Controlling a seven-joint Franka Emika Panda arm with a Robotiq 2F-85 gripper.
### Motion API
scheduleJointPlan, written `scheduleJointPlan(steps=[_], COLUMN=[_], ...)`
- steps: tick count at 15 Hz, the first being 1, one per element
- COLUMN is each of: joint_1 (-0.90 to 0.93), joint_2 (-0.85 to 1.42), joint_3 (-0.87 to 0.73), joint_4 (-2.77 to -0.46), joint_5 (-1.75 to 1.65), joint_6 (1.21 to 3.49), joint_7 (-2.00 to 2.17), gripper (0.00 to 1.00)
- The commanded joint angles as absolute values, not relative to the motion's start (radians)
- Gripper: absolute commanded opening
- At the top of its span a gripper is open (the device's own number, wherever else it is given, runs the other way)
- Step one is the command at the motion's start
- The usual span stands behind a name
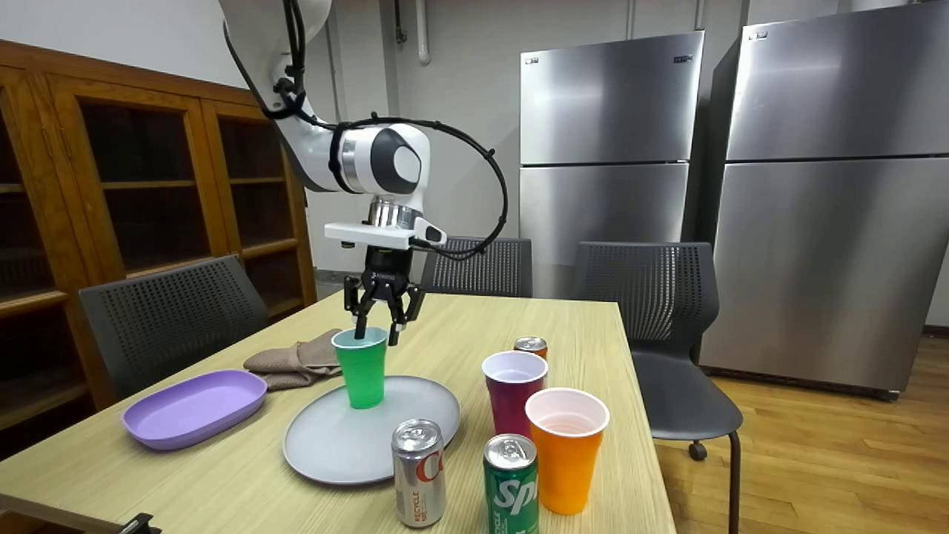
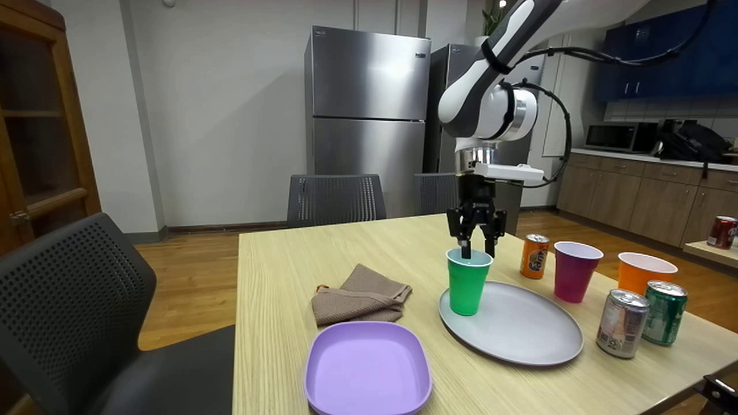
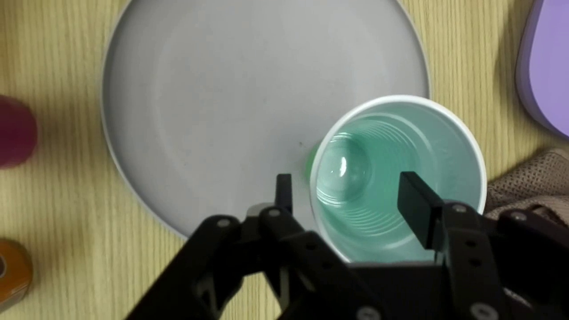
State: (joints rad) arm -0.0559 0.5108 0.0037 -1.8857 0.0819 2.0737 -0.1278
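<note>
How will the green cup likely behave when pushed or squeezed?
The green cup may tip easily if pushed high: it is tall, narrowing toward its base. It looks empty inside, so probably light. Its wall looks thin, so it might flex when squeezed.

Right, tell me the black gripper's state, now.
Black two-fingered gripper: open, holding nothing; one finger at the mouth of the white-rimmed green plastic cup, the other outside it.
</note>
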Motion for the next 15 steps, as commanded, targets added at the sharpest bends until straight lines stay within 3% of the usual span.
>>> scheduleJointPlan(steps=[1, 2, 15], joint_1=[-0.057, -0.057, -0.079], joint_2=[0.43, 0.413, 0.243], joint_3=[0.004, 0.002, -0.076], joint_4=[-1.954, -1.97, -2.119], joint_5=[0.094, 0.095, 0.089], joint_6=[2.089, 2.096, 2.149], joint_7=[-0.1, -0.096, -0.009], gripper=[0.96, 1.0, 1.0])
